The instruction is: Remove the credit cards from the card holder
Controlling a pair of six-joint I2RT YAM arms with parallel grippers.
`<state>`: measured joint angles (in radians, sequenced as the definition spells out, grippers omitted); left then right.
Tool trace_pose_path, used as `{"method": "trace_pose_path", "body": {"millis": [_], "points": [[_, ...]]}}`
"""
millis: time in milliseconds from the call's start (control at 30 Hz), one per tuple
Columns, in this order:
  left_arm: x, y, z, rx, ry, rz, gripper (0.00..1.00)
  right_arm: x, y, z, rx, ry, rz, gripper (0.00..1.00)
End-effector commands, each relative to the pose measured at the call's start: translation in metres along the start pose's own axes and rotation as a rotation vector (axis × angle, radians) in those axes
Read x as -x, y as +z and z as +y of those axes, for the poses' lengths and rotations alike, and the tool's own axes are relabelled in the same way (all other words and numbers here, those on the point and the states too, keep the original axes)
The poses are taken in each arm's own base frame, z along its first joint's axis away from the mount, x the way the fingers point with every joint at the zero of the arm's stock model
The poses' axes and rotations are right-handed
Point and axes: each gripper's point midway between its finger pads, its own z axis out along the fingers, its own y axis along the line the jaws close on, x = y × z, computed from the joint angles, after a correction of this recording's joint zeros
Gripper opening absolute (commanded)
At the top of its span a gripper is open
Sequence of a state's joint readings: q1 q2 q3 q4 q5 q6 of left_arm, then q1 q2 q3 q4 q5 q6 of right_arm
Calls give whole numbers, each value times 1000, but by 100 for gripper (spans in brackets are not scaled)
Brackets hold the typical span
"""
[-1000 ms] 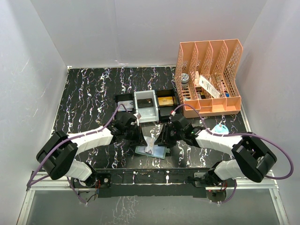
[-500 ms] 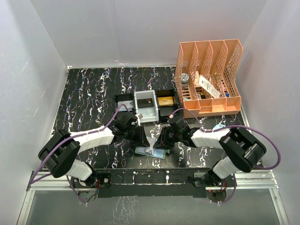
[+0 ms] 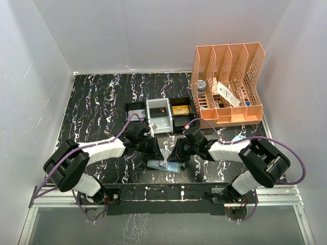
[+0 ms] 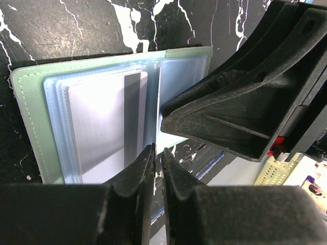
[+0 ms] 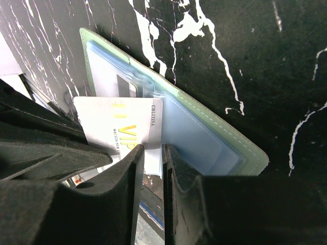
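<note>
A: Left gripper (image 4: 158, 153)?
B: Jaws nearly together over the card holder's (image 4: 30, 117) far edge; cannot tell if it grips. Holder lies open on the marbled table (image 3: 102, 102) between the arms, striped silver card (image 4: 97, 127) pocketed.
A: Right gripper (image 5: 153, 150)?
B: Clamped on the white VIP card (image 5: 117, 127), just over the holder.

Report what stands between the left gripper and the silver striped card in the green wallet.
Only the clear blue plastic pocket seems to cover the silver card with a dark stripe inside the sage-green wallet. The left gripper is at that card's far edge; a finger of the right gripper sits beside it, not between.
</note>
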<state>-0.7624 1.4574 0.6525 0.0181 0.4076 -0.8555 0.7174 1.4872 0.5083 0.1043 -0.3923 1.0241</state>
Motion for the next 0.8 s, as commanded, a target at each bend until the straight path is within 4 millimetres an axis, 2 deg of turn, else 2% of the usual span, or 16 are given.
{"method": "trace_pose_path", "body": {"millis": [0,33,100,200,367,567,767], "points": [[-3,-2,-3,-6,4,15,5,-1,-1,-14,-49,0,-16,20],[-3,-3,-2,-2,5,9,1,-1,-1,-13,-49,-2,-17,20],[-2,-6,0,8,4,-8,0,1,-2,-10,-42,-9,-20,22],[0,-11,1,15,9,-37,0,5,-5,-1,-17,-36,-32,31],[8,-25,2,43,34,-110,0,19,-19,30,58,-92,-88,55],[21,-50,3,57,67,-214,0,44,-47,69,153,-155,-207,83],[35,-83,-2,-43,59,-322,0,66,-73,95,226,-201,-339,86]]}}
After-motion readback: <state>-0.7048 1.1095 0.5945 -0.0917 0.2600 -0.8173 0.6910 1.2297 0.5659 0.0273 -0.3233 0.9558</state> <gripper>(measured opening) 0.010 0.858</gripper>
